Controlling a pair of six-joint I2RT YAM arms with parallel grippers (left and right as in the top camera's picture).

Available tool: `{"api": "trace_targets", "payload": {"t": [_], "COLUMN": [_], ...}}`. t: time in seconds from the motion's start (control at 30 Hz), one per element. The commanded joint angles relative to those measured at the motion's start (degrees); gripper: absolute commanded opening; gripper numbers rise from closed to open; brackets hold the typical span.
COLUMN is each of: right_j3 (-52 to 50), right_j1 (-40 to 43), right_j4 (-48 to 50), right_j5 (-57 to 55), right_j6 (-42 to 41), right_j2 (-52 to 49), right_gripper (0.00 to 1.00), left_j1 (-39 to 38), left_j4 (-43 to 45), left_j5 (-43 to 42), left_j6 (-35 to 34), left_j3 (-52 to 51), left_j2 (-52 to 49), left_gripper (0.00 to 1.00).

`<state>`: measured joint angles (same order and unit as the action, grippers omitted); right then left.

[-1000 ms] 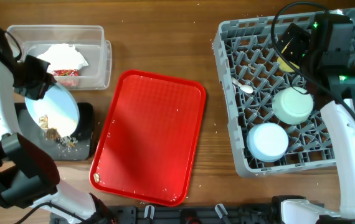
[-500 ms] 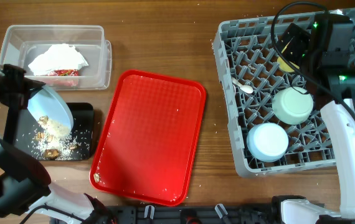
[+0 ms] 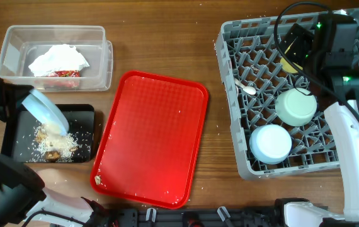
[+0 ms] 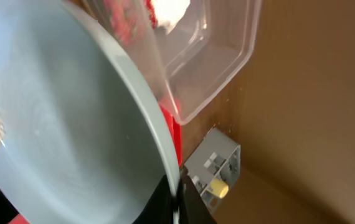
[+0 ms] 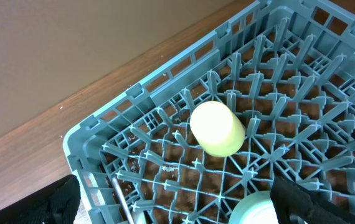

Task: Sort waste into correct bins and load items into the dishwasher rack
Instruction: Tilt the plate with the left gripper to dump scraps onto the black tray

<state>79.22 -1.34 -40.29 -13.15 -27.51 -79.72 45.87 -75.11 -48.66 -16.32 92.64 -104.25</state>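
My left gripper (image 3: 17, 103) is shut on the rim of the pale blue plate (image 3: 46, 112), holding it steeply tilted over the black tray (image 3: 22, 129). Beige food scraps (image 3: 56, 142) lie heaped in that tray under the plate's low edge. In the left wrist view the plate (image 4: 59, 124) fills the left half of the frame, its rim pinched between the jaws (image 4: 176, 200). The clear tub (image 3: 97, 57) holds a white napkin (image 3: 58, 59) and a red wrapper (image 3: 64, 74). My right gripper (image 5: 187, 205) hangs open above the dishwasher rack (image 3: 230, 94), over the yellow cup (image 5: 217, 127).
The rack also holds a mint-green bowl (image 3: 296, 106), a pale blue bowl (image 3: 271, 143) and a white spoon (image 3: 246, 87). The red serving tray (image 3: 151, 139) lies between the bins and the rack, with a small crumb (image 3: 97, 180) at its near left corner.
The left arm has swung left and higher with the plate, tilting it steeper. Most of the food scraps have slid off the plate into the black tray. The right arm has not moved.
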Motion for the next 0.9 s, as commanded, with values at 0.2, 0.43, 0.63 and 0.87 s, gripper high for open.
{"api": "trace_targets", "payload": {"t": [0.2, 0.43, 0.63, 0.87], "right_j3": [0.26, 0.26, 0.26, 0.26], "right_j1": [0.09, 0.09, 0.09, 0.09], "right_j4": [-0.04, -0.04, -0.04, -0.04], "right_j5": [-0.96, -0.96, -0.96, -0.96], "right_j6": [0.42, 0.44, 0.42, 0.42], "right_j2": [-0.55, -0.55, -0.55, -0.55], "right_gripper": [1.0, 1.0, 1.0, 1.0], "left_j1": [2.91, 4.09, 4.09, 4.13], "left_j4": [-2.58, -6.03, -10.84, -8.44], "left_j5": [-5.35, -6.01, -6.64, -6.64], "left_j6": [5.18, 6.49, 8.63, 8.22], "left_j3": [1.11, 1.11, 1.11, 1.11], "left_j2": [1.29, 1.42, 1.62, 1.73], "left_gripper": [0.04, 0.04, 0.04, 0.04]}}
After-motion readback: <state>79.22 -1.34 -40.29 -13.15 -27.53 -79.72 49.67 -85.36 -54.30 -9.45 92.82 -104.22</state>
